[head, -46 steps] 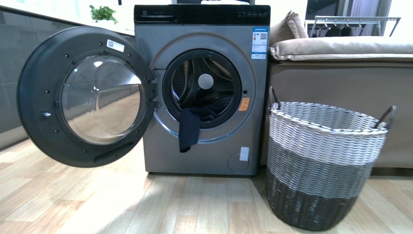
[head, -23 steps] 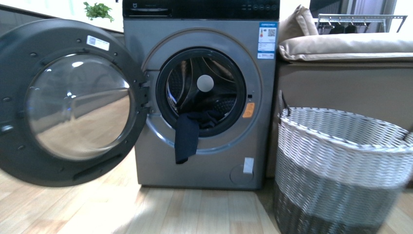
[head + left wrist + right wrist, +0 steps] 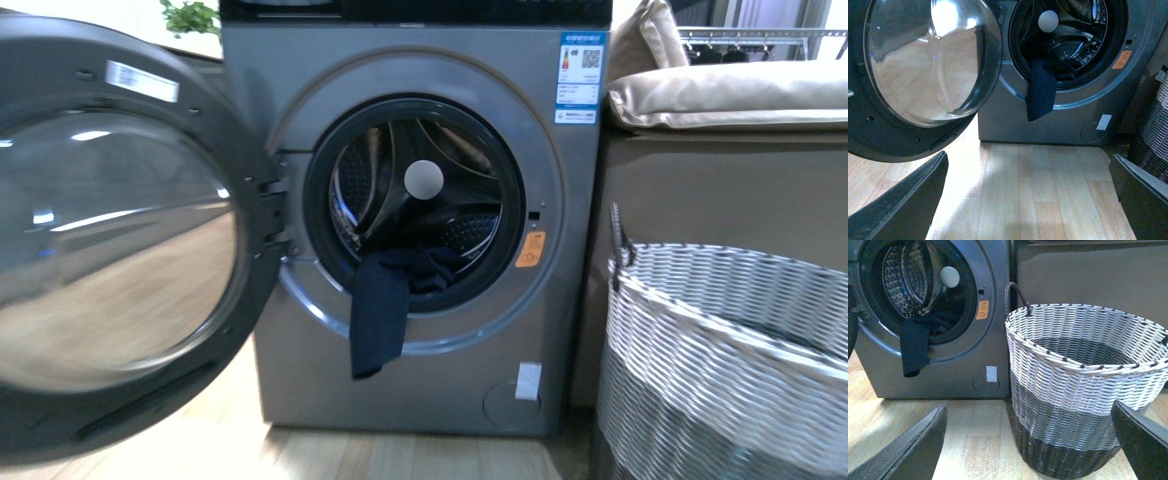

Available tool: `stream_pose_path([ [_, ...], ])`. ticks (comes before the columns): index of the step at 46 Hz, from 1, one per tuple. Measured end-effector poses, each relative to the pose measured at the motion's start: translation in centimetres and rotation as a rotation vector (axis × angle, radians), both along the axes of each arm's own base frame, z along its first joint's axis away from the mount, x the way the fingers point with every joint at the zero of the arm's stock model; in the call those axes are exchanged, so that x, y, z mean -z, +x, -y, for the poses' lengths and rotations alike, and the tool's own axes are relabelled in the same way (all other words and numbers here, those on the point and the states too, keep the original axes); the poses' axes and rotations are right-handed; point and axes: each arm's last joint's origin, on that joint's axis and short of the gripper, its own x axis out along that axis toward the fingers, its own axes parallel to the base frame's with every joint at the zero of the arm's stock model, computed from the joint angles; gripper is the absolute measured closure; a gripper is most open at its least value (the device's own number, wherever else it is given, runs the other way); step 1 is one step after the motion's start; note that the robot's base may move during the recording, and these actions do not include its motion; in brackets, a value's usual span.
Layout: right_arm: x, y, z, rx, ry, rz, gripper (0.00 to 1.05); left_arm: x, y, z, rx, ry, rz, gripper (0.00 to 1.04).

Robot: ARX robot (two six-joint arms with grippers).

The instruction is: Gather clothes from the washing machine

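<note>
Wooden floor (image 3: 1048, 190), washing machine (image 3: 420, 60) ahead: approach step, I judge. Your left end effector (image 3: 1023, 200) and right end effector (image 3: 1028, 440) gape empty; next, reach the draped clothes (image 3: 378, 320).

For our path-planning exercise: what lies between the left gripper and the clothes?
In the left wrist view, only bare wooden floor and the washing machine's lower front separate the left gripper from the clothes.

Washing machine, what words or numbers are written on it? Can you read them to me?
Nothing reads clearly.
Blue-white label, washing machine top corner: code square and print, too small to read.
Orange sticker beside the opening: blurred, unreadable.
White sticker on the open door: blurred, unreadable.
White tag low on the front: no text visible.
</note>
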Motion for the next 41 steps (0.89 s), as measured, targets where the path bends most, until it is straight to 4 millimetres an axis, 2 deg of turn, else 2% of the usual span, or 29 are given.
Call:
stream_pose_path([
  [41,0.02,0.01,0.00,0.001,0.000,-0.002,0.07,0.02,0.01,0.00,0.001,0.000,-0.002,0.06],
])
